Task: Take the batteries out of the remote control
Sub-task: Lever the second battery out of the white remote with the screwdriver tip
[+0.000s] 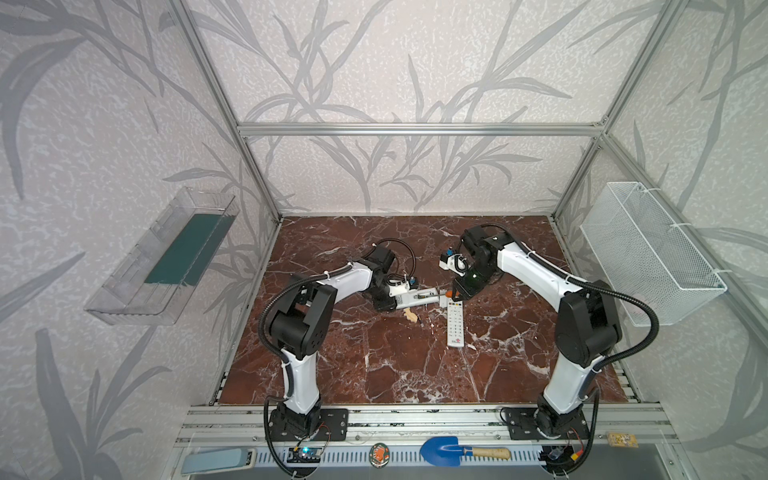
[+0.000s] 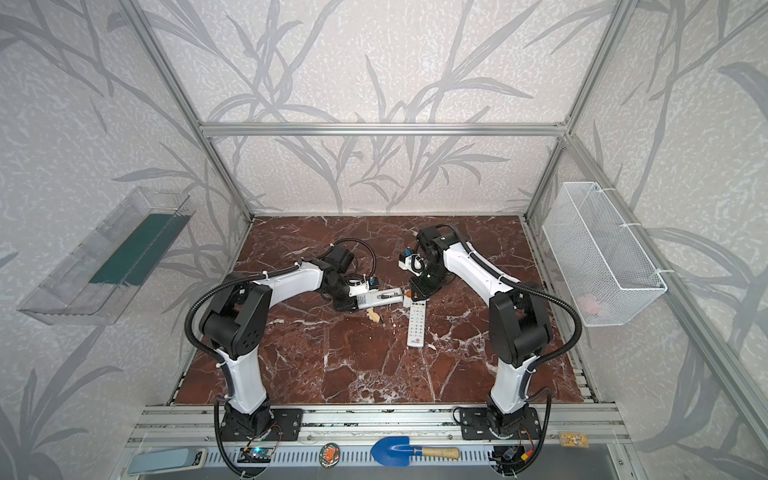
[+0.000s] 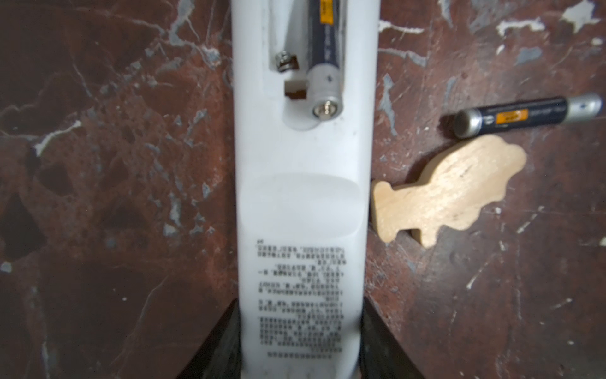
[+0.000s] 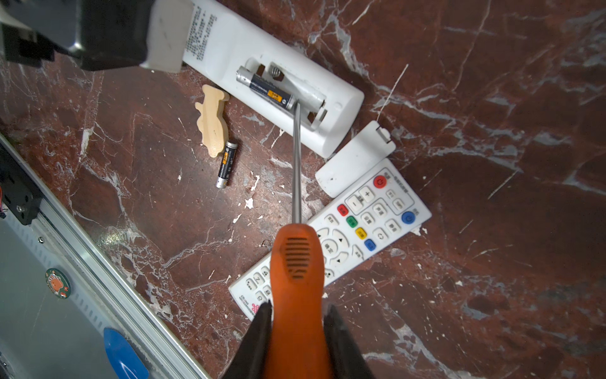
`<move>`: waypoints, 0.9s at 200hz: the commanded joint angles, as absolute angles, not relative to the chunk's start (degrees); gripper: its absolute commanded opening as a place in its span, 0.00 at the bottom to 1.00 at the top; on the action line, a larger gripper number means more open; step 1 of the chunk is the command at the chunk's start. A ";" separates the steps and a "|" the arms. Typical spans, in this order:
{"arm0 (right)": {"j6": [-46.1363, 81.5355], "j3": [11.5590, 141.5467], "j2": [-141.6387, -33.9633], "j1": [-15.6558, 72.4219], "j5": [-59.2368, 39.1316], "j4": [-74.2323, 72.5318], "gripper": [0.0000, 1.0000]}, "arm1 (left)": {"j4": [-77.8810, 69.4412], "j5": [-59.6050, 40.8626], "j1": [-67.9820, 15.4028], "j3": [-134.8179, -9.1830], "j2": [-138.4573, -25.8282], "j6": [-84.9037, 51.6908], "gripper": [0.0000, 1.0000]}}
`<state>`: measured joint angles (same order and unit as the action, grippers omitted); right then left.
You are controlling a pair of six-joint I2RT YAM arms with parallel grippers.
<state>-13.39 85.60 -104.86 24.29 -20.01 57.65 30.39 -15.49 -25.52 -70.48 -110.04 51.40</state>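
Observation:
My left gripper point(image 3: 300, 300) is shut on the white remote control point(image 3: 301, 197), which lies back up with its battery bay uncovered. One of the batteries point(image 4: 267, 92), dark with silvery ends, sits in the bay with one end raised point(image 3: 324, 65). The slot beside it is empty. A second battery point(image 4: 226, 164) lies loose on the marble. My right gripper point(image 4: 296, 310) is shut on an orange-handled screwdriver point(image 4: 296, 269), whose tip touches the end of the seated battery. Both top views show the grippers meeting at mid-table point(image 1: 451, 294) point(image 2: 409, 294).
A second remote point(image 4: 344, 229) lies buttons up under the screwdriver, with the white battery cover point(image 4: 354, 157) at its top. A wooden animal figure point(image 4: 211, 118) lies beside the held remote. A wire basket point(image 1: 648, 249) hangs at right and a clear tray point(image 1: 166, 257) at left.

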 commanded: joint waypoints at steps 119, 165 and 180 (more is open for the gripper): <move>-13.36 87.03 -104.09 27.47 -22.15 58.44 0.00 | 32.23 -13.32 -26.02 -69.53 -112.51 51.59 0.32; -12.75 85.28 -101.92 27.90 -22.78 58.15 0.00 | 32.26 -13.27 -26.06 -69.74 -112.66 51.50 0.32; -12.61 84.65 -101.22 28.12 -23.02 58.02 0.00 | 32.26 -13.36 -26.04 -69.86 -112.76 51.50 0.32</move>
